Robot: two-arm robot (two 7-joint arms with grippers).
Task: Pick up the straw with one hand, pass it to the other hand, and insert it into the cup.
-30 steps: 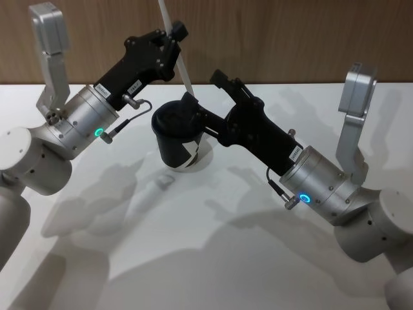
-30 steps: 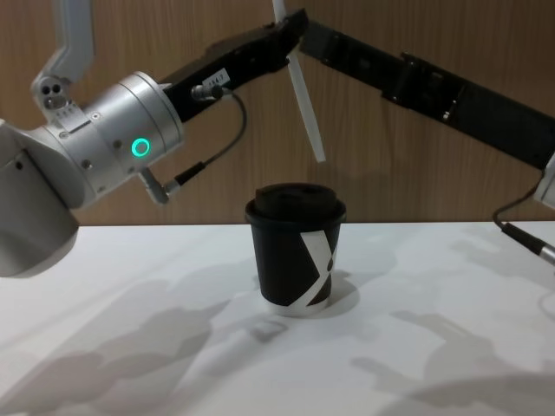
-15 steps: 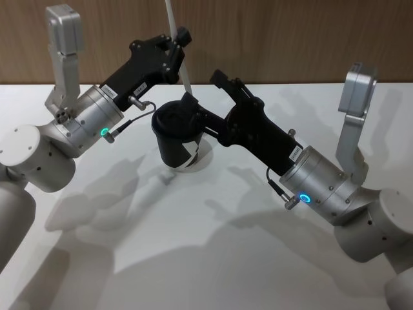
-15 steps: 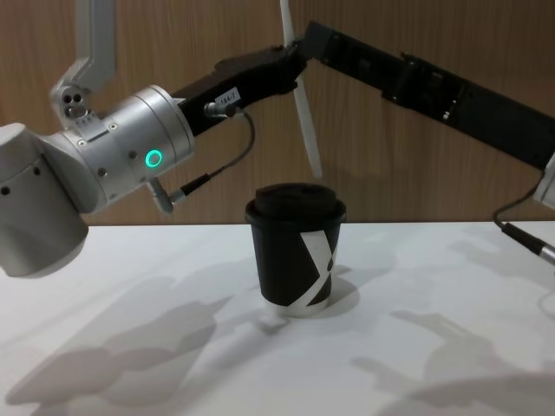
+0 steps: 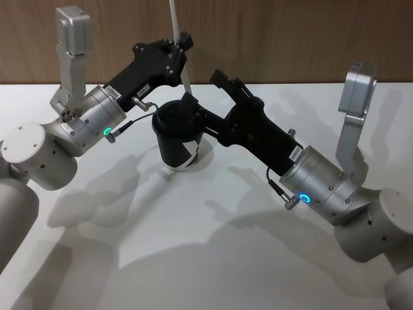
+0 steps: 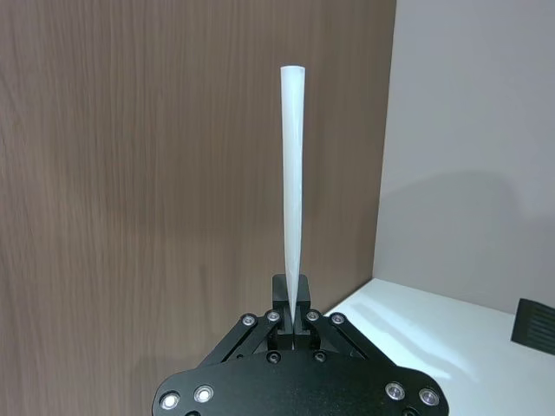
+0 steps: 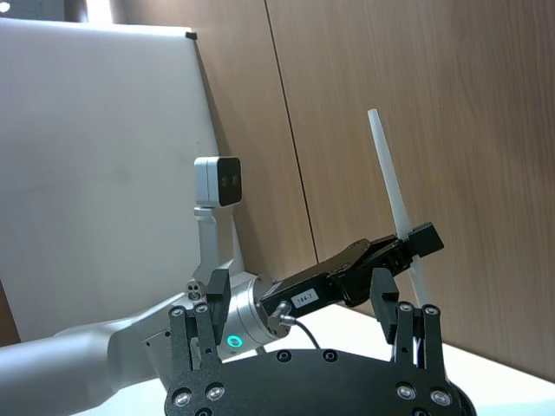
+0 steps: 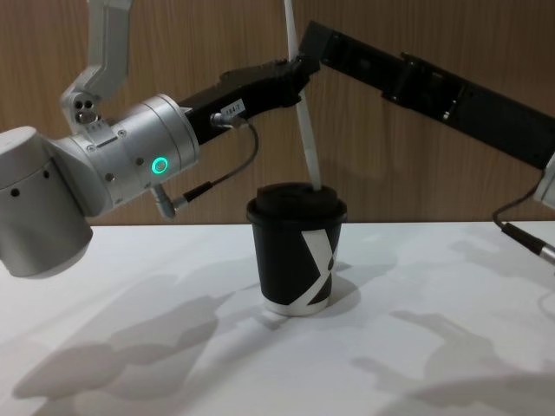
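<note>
On the white tabletop [image 8: 130,347] the left gripper [image 8: 299,74], reaching in from the left above the cup, is clamped on the straw, while the right gripper [image 5: 203,106] hangs just right of the cup with its fingers spread apart and holding nothing. The cup [image 8: 297,250], black with a white stripe, stands upright mid-table between the arms. The straw [image 8: 303,121], white and thin, stands nearly upright over the cup, its lower tip at the lid.
</note>
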